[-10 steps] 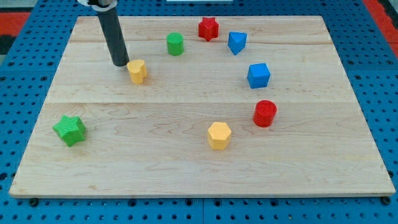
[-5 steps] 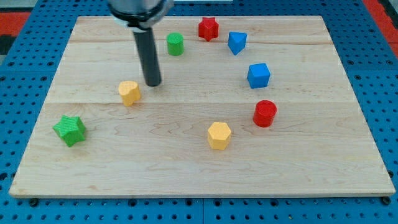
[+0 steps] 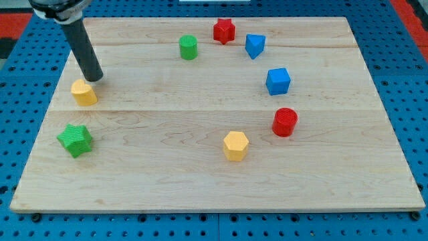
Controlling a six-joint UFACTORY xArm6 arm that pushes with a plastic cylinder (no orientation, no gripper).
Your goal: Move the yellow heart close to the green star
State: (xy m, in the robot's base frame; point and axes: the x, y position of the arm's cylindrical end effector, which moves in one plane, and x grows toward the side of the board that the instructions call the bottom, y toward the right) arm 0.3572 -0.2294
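Observation:
The yellow heart (image 3: 83, 92) lies near the board's left edge, a short way above the green star (image 3: 75, 139). My tip (image 3: 95, 78) stands just above and to the right of the yellow heart, close to it or touching it. The dark rod leans up toward the view's top left.
A green cylinder (image 3: 188, 47), a red star (image 3: 224, 30) and a blue triangular block (image 3: 255, 45) sit near the view's top. A blue cube (image 3: 278, 81), a red cylinder (image 3: 285, 122) and a yellow hexagon (image 3: 235, 145) lie to the right. The wooden board (image 3: 200, 187) rests on a blue pegboard.
The yellow heart has slid left and down, from the upper middle-left to just above the green star. My tip swung right, then moved far left after it.

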